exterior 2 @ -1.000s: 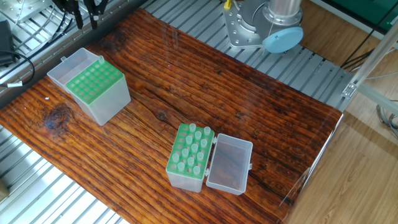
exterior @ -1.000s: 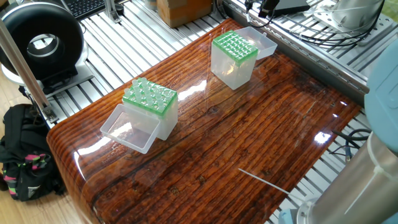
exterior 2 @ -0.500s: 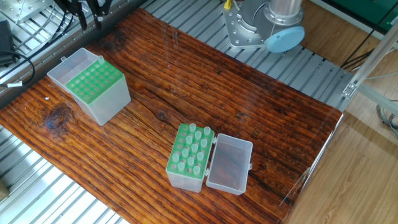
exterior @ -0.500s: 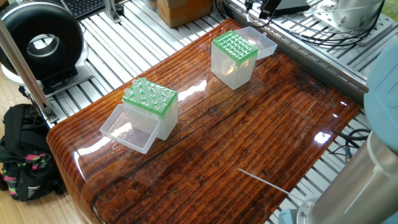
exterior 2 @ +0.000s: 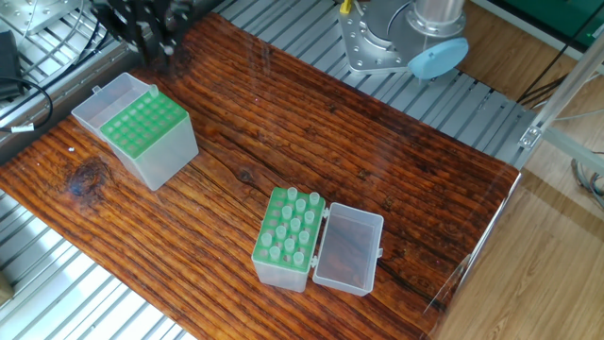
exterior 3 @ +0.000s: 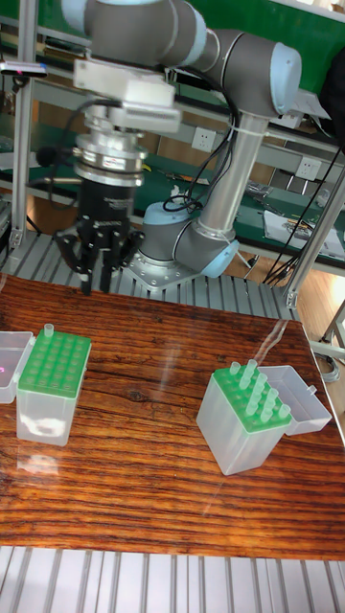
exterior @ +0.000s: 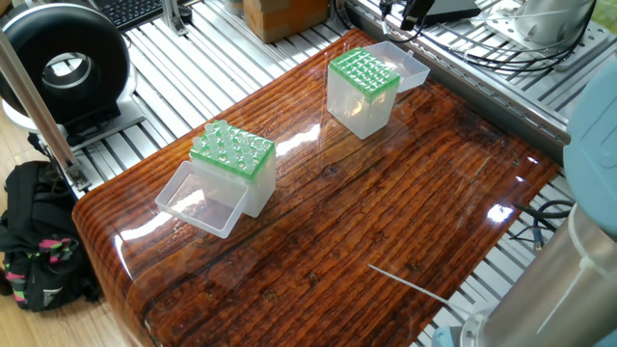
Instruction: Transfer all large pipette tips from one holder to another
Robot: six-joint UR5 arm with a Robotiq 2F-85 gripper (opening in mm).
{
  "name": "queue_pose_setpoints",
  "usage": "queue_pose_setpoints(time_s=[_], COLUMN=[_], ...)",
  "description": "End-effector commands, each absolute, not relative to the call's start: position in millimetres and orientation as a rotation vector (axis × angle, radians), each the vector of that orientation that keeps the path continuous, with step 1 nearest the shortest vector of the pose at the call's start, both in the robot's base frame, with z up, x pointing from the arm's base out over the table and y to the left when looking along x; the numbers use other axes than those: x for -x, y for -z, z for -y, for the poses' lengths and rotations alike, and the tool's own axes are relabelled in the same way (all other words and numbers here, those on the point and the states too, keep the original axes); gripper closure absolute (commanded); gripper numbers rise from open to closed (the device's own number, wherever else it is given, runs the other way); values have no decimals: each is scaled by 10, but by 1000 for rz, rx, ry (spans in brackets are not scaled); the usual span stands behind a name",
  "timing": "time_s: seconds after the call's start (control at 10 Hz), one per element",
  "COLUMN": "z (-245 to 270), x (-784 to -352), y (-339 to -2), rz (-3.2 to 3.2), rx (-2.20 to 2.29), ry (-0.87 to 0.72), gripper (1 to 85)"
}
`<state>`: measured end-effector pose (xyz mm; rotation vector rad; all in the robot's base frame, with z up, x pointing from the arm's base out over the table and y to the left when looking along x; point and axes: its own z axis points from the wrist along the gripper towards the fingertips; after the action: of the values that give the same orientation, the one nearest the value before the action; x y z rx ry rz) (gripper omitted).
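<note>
- Your gripper [exterior 3: 96, 278] hangs with its fingers spread and nothing between them, above the table's 10 o'clock corner in the tall fixed view.
- The large pipette tips [exterior 3: 257, 388] stand in the holder [exterior 3: 251, 418] at 4 o'clock.
- One tip [exterior 3: 46, 331] already sits in the other holder [exterior 3: 53, 384] at 9 o'clock.
- Expect light, slick, thin-walled tubes; take each by its wide collar, gently.

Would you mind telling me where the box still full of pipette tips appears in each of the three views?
One fixed view: the full box sits left of centre, its lid open toward the near-left table edge.
The other fixed view: the full box is low, centre, lid open to its right.
Tall fixed view: the full box is right of centre.
Shared landmark: the other green-topped box, nearly empty.
</note>
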<state>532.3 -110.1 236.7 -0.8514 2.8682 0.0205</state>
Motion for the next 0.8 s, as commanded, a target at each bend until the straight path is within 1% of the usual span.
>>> queue_pose_setpoints(time_s=[0.0, 0.3, 0.7], z=[709, 307, -126], x=[-5342, -5302, -5210], y=[-2339, -2313, -2350], rz=[-2881, -2903, -2938], rx=[725, 603, 468], ry=[-17, -36, 32], gripper=[560, 570, 627])
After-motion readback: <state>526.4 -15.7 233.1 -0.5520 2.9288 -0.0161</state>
